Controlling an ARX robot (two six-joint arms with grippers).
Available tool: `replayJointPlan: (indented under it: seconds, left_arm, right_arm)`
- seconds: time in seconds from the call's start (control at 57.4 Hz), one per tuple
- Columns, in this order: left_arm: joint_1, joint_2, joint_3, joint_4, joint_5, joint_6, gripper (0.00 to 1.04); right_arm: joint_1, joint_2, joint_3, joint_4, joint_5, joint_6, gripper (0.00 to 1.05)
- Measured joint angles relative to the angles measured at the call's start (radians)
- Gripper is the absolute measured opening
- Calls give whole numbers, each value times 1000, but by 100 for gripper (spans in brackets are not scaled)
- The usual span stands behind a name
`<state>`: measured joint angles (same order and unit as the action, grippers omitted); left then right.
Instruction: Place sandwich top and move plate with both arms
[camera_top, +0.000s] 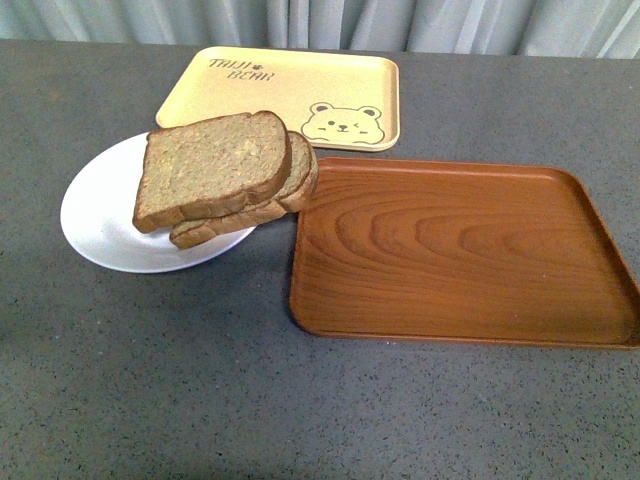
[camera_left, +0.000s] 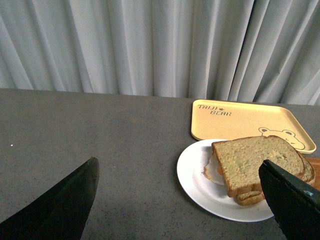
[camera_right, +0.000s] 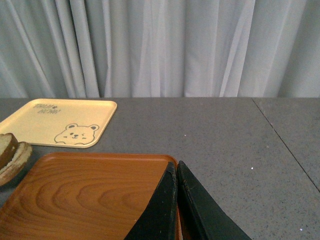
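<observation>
Left fingers (camera_left: 65, 205) are held wide apart, right fingers (camera_right: 172, 205) pressed together. At centre left of the front view, the thick speckled brown bread slice (camera_top: 215, 165) is stacked on the round white plate (camera_top: 100, 215) on the grey worktop (camera_top: 150, 380).

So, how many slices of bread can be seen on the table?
2. The sandwich top lies on the lower slice, both stacked on the plate. Another slice could be hidden between them.

Front looks down; 2 wrist views face curtain (camera_left: 150, 45), sharing yellow tray (camera_right: 60, 122).
</observation>
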<state>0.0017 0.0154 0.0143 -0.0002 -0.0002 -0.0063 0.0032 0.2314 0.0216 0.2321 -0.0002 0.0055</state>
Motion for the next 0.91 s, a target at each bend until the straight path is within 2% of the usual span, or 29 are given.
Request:
replayJointPlan:
  seconds: [0.192,0.314,0.592,0.645,0.714,0.732,0.784,0.819,0.871,0.906]
  left_arm:
    - [0,0,0,0,0,0,96]
    - [0,0,0,0,0,0,96]
    - [0,0,0,0,0,0,96]
    - [0,0,0,0,0,0,96]
    - [3,6,3,-7,18,-10,96]
    - [21,29,21,-56,74,-32,96]
    - [103,199,134,-295,327,-138,96]
    - [127,346,183,-345,432,-221,96]
    - [131,523,217,-264,485,-280,96]
    - [132,627,236,-185,492,-308,96]
  right_arm:
    - [0,-54,0,-55,0,0,2]
    - [0,-197,0,-220,2,0,2]
    - [0,-225,1,-231,1,-1,3]
    - [0,-225,0,-231,1,-2,16]
    - [0,-225,0,-231,1,-2,28]
    - [0,-225,1,-231,2,-1,32]
    - [0,-226,0,-231,2,-2,42]
    - [0,-226,1,-231,-1,-2,51]
    - [0,-226,1,-231,-1,-2,66]
    - [0,-226,1,-232,1,-2,72]
